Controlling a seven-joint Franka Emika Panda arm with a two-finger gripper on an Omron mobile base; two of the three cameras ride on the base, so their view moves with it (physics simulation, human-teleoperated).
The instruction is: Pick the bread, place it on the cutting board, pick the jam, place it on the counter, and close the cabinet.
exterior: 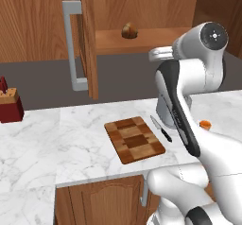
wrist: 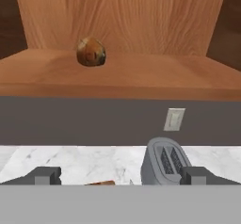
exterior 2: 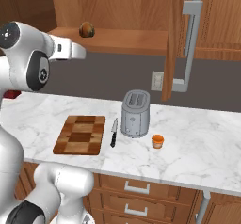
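While the small round brown roll [wrist: 91, 52] sits on the reddish-brown cabinet shelf [wrist: 117, 75], we judge step one pending; our two-finger gripper [wrist: 120, 175], wide open and empty, must advance to it.

Premises: a rendered domestic kitchen. Evidence follows. A white marble desk [exterior 2: 197, 143] with grey veins runs over brown wooden base cupboards with drawers [exterior 2: 136, 188]. A reddish-brown wall cabinet [exterior: 38, 21] hangs above, door open, bar handle grey. On the desk: a grey toaster [exterior 2: 135, 114], a checkered cutting board [exterior 2: 80, 134] with a knife [exterior 2: 113, 132] at its 3 o'clock, and a knife block [exterior: 9, 105]. A wall outlet [exterior 2: 156, 81] sits behind the toaster.
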